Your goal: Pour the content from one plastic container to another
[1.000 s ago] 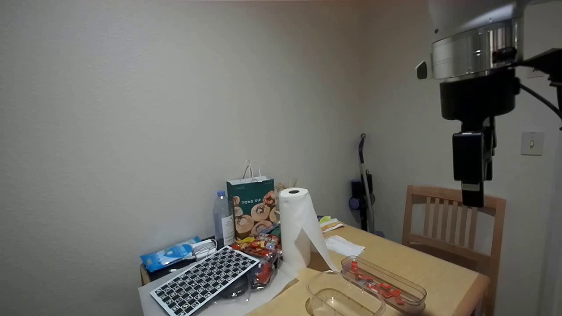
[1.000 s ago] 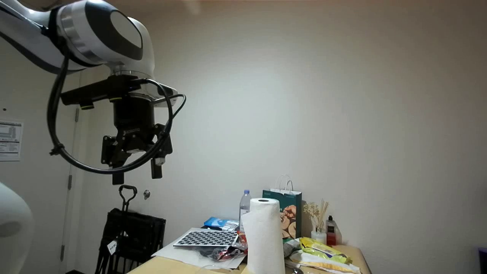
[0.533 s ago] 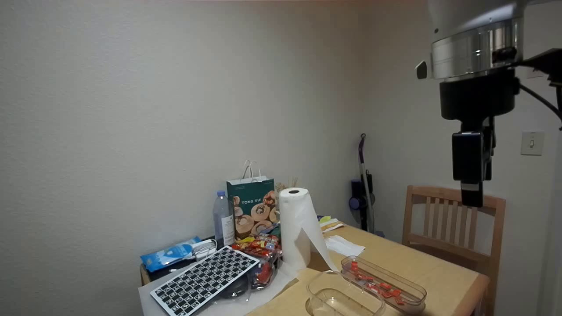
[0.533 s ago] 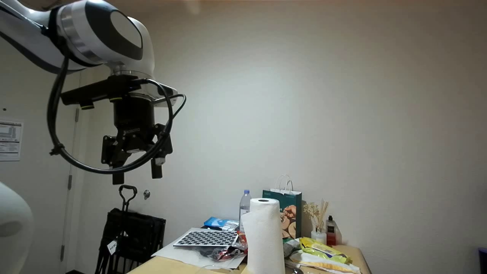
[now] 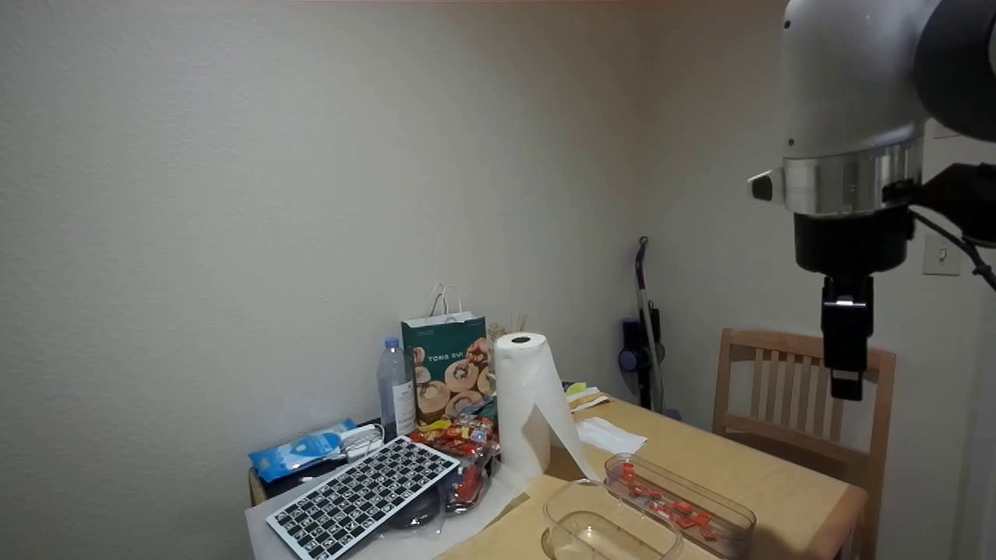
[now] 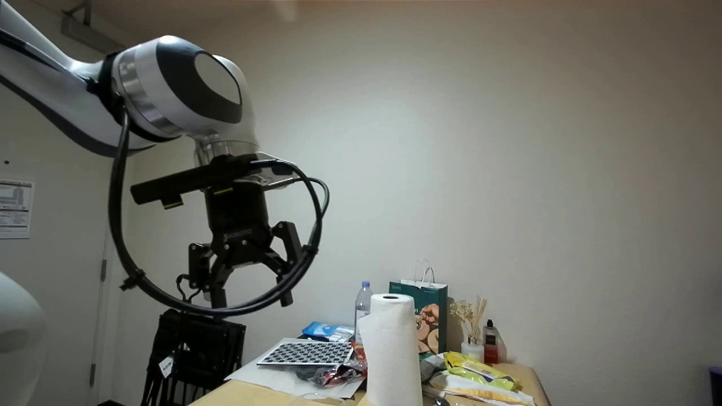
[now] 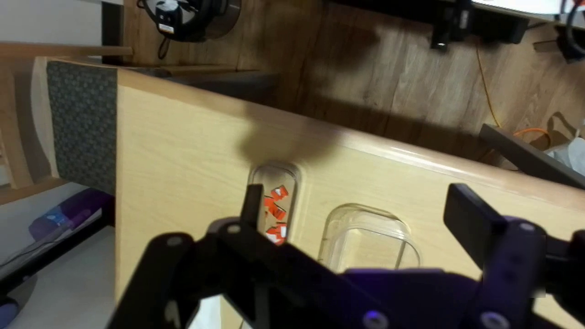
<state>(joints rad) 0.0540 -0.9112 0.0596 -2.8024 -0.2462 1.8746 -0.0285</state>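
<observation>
Hovering well above the table (image 7: 183,155) in the wrist view, your pincer (image 7: 357,211) is pointing down with its fingers (image 7: 473,224) spread wide apart. The long narrow container (image 7: 274,172) is sitting way below, partly hiding behind the finger on the picture's left, and you're seeing some red-and-white pieces (image 7: 279,192) lying inside it. The wider clear container (image 7: 370,249) is sitting just beside it, under the gap between the fingers, with a strip of table showing between the two. The rest of both is hiding behind the pincer's body.

In an exterior view you're looking at the pincer side-on, so the gap is hiding from you there. Both containers are sitting lower than it, off to its left in the picture. The paper towel roll (image 5: 523,404) is standing upright farther off on that same side, and past it the green paper bag (image 5: 443,369), the bottle (image 5: 394,385) and the checkered board (image 5: 364,496) are kinda crowding together. The wooden chair (image 5: 766,342) is standing behind your pincer.

In an exterior view the gap is showing fine: fingers apart, black cable (image 6: 115,197) looping across in front of them. A folded black thing (image 6: 194,347) is standing lower down behind the pincer, and the yellow packet (image 6: 479,370) is lying well off to its right, past the paper towel roll.
</observation>
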